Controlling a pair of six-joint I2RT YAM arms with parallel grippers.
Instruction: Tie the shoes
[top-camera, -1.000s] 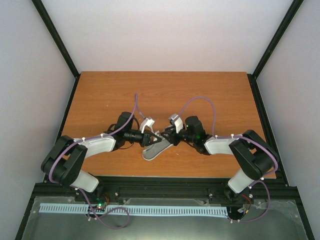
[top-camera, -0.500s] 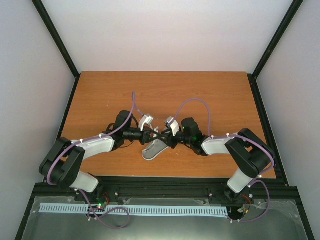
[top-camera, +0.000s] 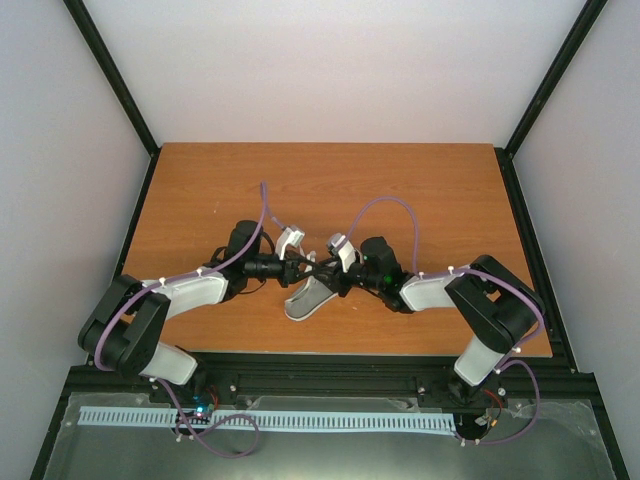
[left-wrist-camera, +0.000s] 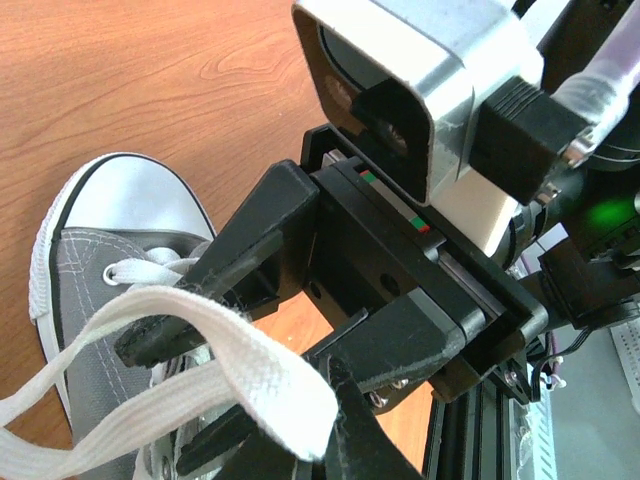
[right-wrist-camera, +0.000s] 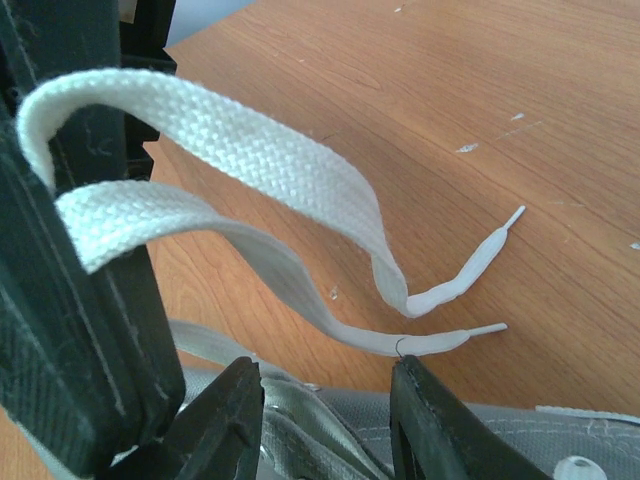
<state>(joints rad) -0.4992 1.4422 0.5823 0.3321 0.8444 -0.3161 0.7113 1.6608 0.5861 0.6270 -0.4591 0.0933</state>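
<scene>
**Loop Pinched, Second Claw Lining Up**

The small grey canvas sneaker with a white rubber toe cap (top-camera: 305, 298) lies on the brown wooden table (top-camera: 200, 190), near its front edge and between the two arms. The left gripper (top-camera: 298, 264) is clenched on a folded loop of the long flat white lace (right-wrist-camera: 250, 150), holding it above the shoe. The right gripper (right-wrist-camera: 325, 378) sits just beside it, jaws parted and grasping nothing. The loop shows beyond its fingertips, and the free lace tips (right-wrist-camera: 500, 225) rest on the wood.

The step in hand looks like forming the bow. To do it well, the right claw should close on one strand only, close to the pinch. The left should hold tension so the fold does not slip out. Pulling sideways rather than upward should avoid dragging the light shoe.

No brand, label or writing is legible anywhere. Only a green light (left-wrist-camera: 605, 215) glows on the right arm.
</scene>
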